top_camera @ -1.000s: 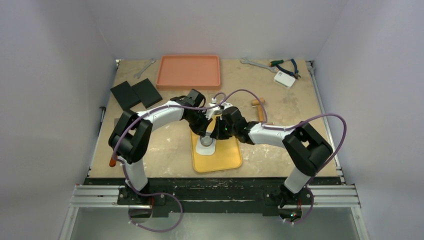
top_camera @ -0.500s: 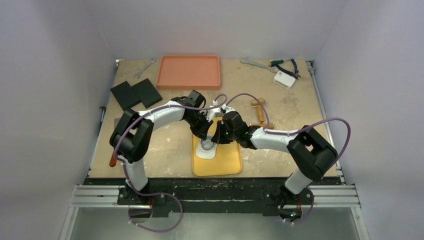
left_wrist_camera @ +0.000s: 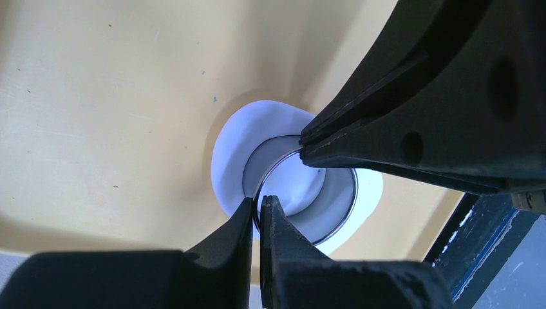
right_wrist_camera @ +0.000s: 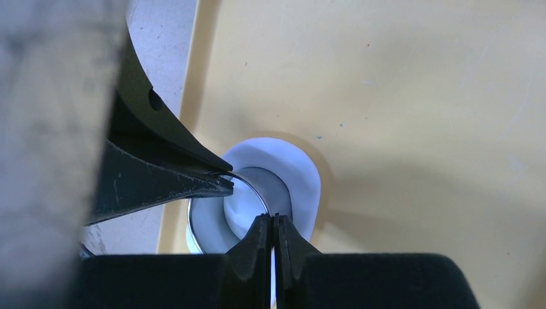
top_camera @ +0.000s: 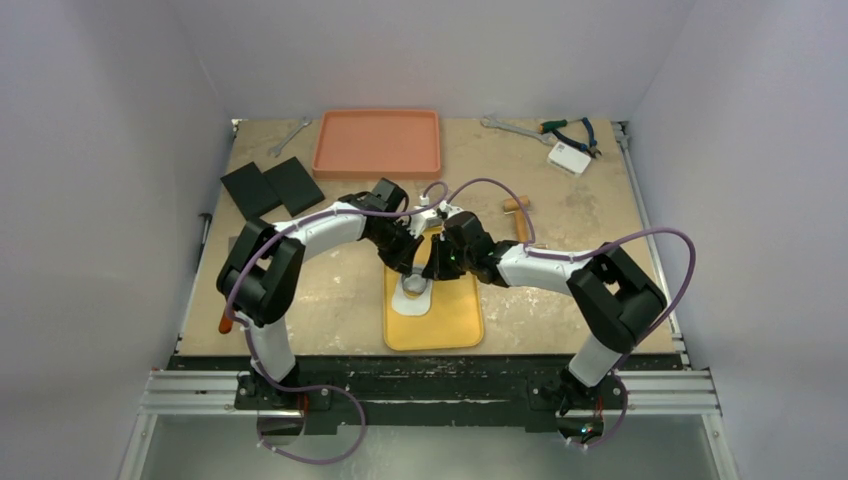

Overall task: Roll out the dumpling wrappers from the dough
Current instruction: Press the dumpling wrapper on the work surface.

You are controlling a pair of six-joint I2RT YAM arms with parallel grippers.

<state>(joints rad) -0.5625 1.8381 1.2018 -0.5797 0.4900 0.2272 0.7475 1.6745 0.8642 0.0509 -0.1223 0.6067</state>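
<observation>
1 white dumpling wrapper (left_wrist_camera: pixel 293 187), flat inside ring cutter (left_wrist_camera: pixel 270 170), on yellow board (left_wrist_camera: pixel 96 96)

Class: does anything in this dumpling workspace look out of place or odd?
Yes. Workshop tools lie at the table's far edge: one wrench left of the orange tray, a second wrench and pliers to its right, odd beside food work. On the yellow board, the left gripper and right gripper pinch the ring cutter; nothing is spilled.

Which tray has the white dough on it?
The yellow tray, nearest the arm bases, holds the dough; the orange tray sits at the back.
</observation>
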